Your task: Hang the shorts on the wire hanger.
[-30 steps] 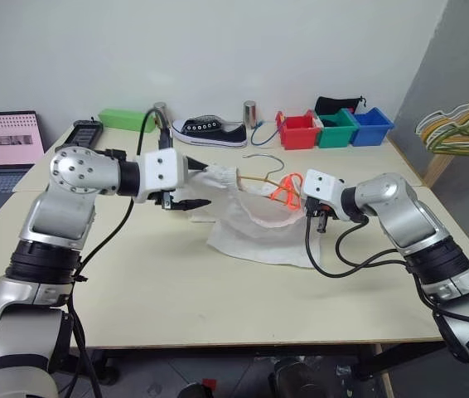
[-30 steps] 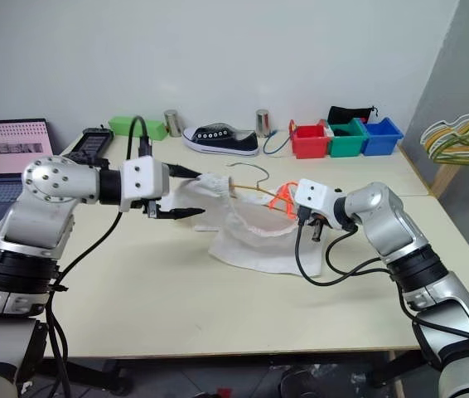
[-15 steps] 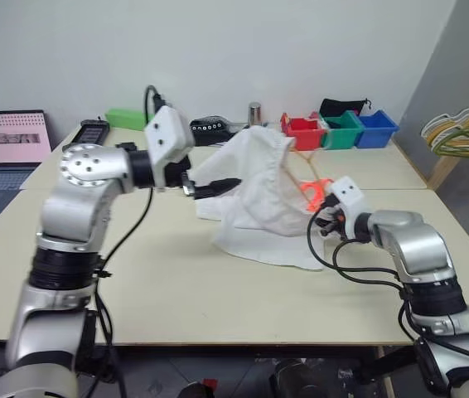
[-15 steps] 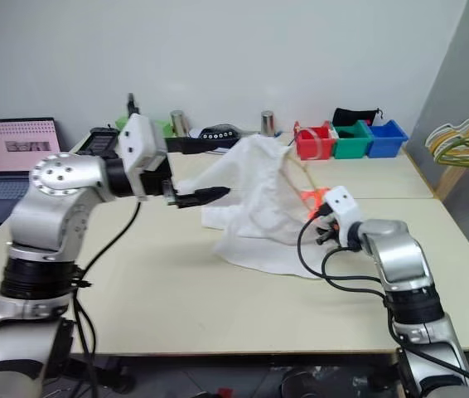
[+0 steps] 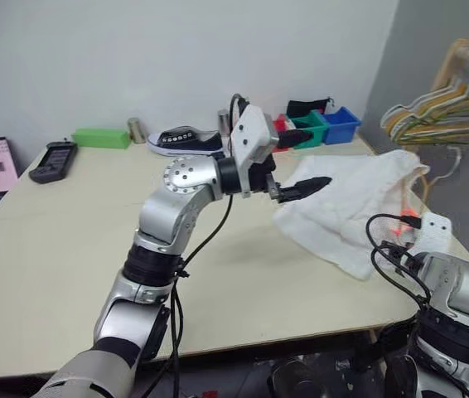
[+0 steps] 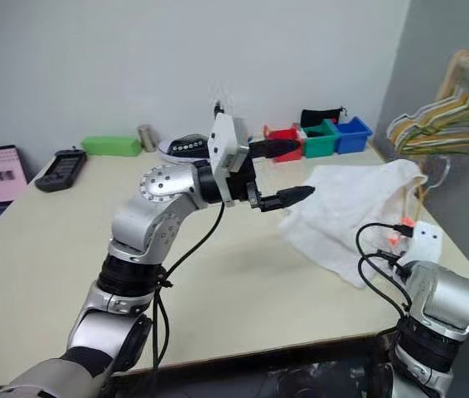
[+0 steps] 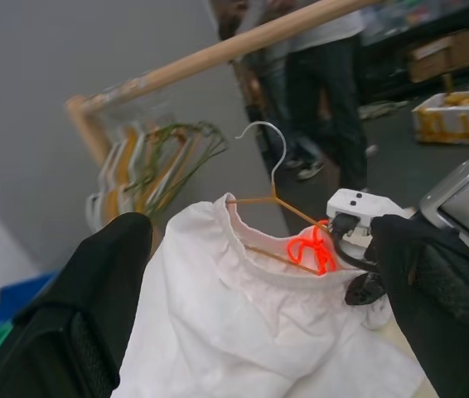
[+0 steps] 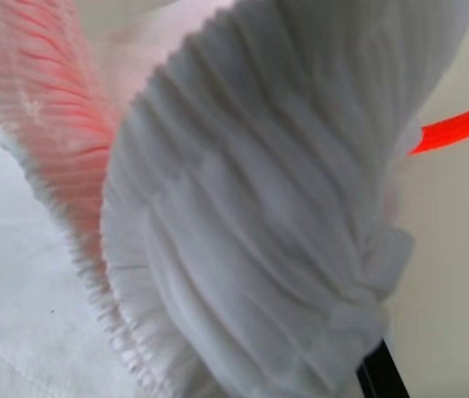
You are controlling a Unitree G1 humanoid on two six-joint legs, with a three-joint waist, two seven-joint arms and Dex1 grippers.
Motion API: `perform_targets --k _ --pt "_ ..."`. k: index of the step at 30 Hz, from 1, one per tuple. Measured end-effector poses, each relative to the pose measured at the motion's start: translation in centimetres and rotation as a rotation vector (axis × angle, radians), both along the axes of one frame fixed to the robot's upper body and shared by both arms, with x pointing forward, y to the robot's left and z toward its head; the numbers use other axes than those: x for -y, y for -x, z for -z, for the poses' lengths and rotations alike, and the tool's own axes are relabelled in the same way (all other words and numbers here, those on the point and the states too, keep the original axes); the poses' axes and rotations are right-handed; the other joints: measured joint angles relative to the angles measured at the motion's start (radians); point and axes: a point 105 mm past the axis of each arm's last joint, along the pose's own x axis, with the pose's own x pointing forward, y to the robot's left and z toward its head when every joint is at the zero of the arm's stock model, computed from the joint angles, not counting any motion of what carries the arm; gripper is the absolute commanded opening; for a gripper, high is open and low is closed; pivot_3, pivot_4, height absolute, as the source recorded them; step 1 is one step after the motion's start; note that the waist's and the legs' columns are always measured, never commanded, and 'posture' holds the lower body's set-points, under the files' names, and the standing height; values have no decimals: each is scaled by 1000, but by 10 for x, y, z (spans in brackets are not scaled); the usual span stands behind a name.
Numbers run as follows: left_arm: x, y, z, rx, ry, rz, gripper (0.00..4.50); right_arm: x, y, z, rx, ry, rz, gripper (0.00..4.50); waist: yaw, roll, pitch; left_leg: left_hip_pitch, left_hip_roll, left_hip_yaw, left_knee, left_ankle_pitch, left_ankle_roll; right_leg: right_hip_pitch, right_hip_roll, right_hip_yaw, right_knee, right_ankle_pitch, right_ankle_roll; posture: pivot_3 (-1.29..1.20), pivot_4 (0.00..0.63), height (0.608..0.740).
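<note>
No legible branding or writing is observed on any item. Nearest, the right gripper (image 5: 417, 225) is clamped shut on the gathered waistband of the one pair of white shorts (image 5: 352, 203) at the table's (image 5: 69, 249) right edge, beside the orange-red drawstring (image 7: 311, 247), with the single wire hanger (image 7: 269, 192) threaded through the waistband and its silver hook standing clear above; the garment has shifted right since a second ago. Further in, the left gripper (image 5: 301, 170), fingers (image 7: 94, 290) spread wide and empty, has released the fabric and swung right; beyond lie one sneaker (image 5: 186, 140), one green box (image 5: 101, 138) and three bins (image 5: 321, 126).
</note>
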Motion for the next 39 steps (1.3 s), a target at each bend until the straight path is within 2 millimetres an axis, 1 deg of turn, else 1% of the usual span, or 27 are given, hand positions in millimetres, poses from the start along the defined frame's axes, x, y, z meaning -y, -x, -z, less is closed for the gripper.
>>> perform_targets --k 1,3,5,6,7,8,10,12,13,14,16,17,18,21,25,29,32,33,34,35,37,39 --pt "4 0 0 -5 6 12 4474 4 3 -2 1 9 45 0 -9 0 0 0 0 0 0 0 0 0 0 0 0 0 0 -469 0 740" --pt "17 1 -3 -2 18 52 4474 15 11 -5 -20 66 130 0 -30 0 0 0 0 0 0 0 0 1 0 0 0 0 1 -474 0 740" --pt "27 3 -12 29 33 79 4474 21 13 -10 -29 123 160 0 -48 0 0 1 -1 1 0 0 0 1 0 1 -2 1 2 -476 0 740" --pt "32 3 -18 44 43 87 4474 26 12 -16 -21 165 166 0 -59 0 0 1 -2 1 -1 0 0 2 -1 1 -3 1 2 -479 0 740" --pt "35 3 -23 60 50 96 4474 31 10 -23 -5 208 175 0 -70 0 0 3 -2 2 -2 0 0 3 -2 2 -4 1 2 -477 0 740" --pt "41 2 -28 67 62 100 4474 41 9 -32 4 271 196 0 -82 -1 1 3 -2 3 -2 0 0 4 -2 2 -5 1 2 -477 0 740" --pt "52 -1 -39 91 84 101 4474 56 2 -56 60 357 242 0 -98 -2 1 4 -4 4 -4 0 0 5 -4 2 -8 1 3 -477 0 740" --pt "61 -1 -44 111 101 112 4474 65 -5 -80 126 416 277 0 -121 -4 2 13 -3 3 -7 0 0 11 -4 1 -16 1 2 -477 0 740" --pt "64 -2 -45 114 103 110 4474 67 -8 -86 147 424 288 0 -133 -4 2 17 -2 3 -9 0 0 17 -4 -1 -20 0 1 -456 0 740" --pt "66 -4 -46 119 104 108 4474 68 -10 -89 158 425 294 0 -145 -6 4 21 -1 3 -12 -1 0 19 -4 -1 -24 -2 -3 -456 0 740" --pt "70 -7 -45 119 106 98 4474 73 -14 -89 153 404 314 0 -158 -7 4 29 -2 3 -20 -1 0 28 -5 0 -36 -2 -3 -449 0 740" --pt "72 -8 -46 126 106 97 4474 74 -16 -88 151 397 321 0 -164 -6 3 29 -2 4 -20 0 0 30 -6 0 -36 -2 -2 -449 0 740" --pt "73 -10 -45 126 105 91 4474 77 -18 -87 145 384 334 0 -166 -5 3 29 -3 5 -20 0 0 34 -7 1 -36 1 3 -445 0 740" --pt "76 -13 -44 121 115 77 4474 84 -24 -86 143 335 358 0 -165 -4 2 29 -4 6 -22 -1 1 34 -8 2 -36 0 5 -440 0 740" --pt "75 -15 -44 115 121 64 4474 86 -30 -88 161 255 370 0 -153 -4 2 28 -4 6 -23 -1 1 33 -8 1 -36 -2 7 -429 0 740" --pt "75 -16 -45 115 126 55 4474 95 -32 -74 122 171 382 0 -130 -4 2 28 -6 6 -23 -1 1 34 -10 2 -36 -2 7 -421 0 740" --pt "75 -16 -45 118 126 53 4474 101 -31 -72 121 140 399 0 -125 -4 2 28 -9 6 -23 -1 1 34 -12 2 -36 -2 8 -415 0 740" --pt "75 -15 -45 121 127 52 4491 107 -29 -72 125 127 420 309 -122 -5 3 29 -12 6 -23 -1 2 34 -15 2 -36 -3 9 -414 0 740" --pt "74 -15 -45 121 128 50 4500 108 -30 -71 126 128 426 621 -120 -5 3 28 -13 6 -23 -1 2 34 -16 2 -36 -3 9 -413 0 740" --pt "73 -14 -44 121 133 50 4500 109 -31 -70 130 124 428 738 -119 -5 3 29 -14 6 -23 -1 2 35 -17 2 -37 -3 10 -413 0 740" --pt "71 -14 -40 113 137 44 4500 109 -31 -66 128 109 427 1336 -114 -5 3 28 -14 6 -23 -1 2 35 -17 2 -37 -3 10 -411 0 740" --pt "70 -16 -36 96 132 33 4500 109 -31 -60 110 107 430 1785 -109 -5 3 28 -15 5 -23 -1 2 35 -17 1 -37 -4 10 -409 0 740"
